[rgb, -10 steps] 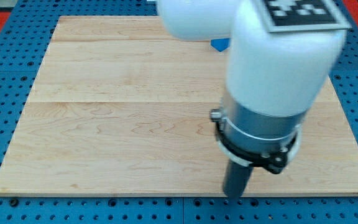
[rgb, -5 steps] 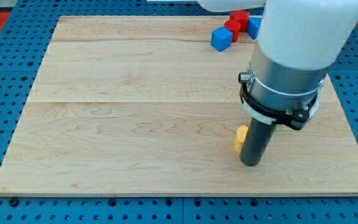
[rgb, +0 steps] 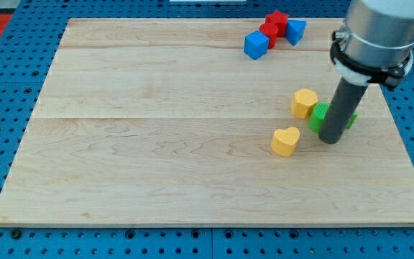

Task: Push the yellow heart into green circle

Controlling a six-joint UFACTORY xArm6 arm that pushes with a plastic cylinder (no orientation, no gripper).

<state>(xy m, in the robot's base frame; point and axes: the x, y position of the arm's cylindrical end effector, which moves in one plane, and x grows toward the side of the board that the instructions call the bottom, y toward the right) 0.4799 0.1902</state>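
The yellow heart (rgb: pixel 286 141) lies on the wooden board (rgb: pixel 149 129) right of centre. A green block (rgb: pixel 320 116), partly hidden behind my rod, lies up and to the right of the heart; its shape cannot be made out fully. My tip (rgb: pixel 330 139) rests on the board just below the green block, about a block's width to the right of the yellow heart, not touching it. A second yellow block (rgb: pixel 305 103), hexagonal, sits just left of the green block.
At the view's top, a blue cube (rgb: pixel 256 45), a red block (rgb: pixel 272 26) and a blue block (rgb: pixel 295 31) cluster near the board's far edge. The board's right edge is close to my rod.
The arm has swung up and to the view's right, uncovering the yellow heart, the green block and the second yellow block. The tip moved from beside the heart to below the green block.
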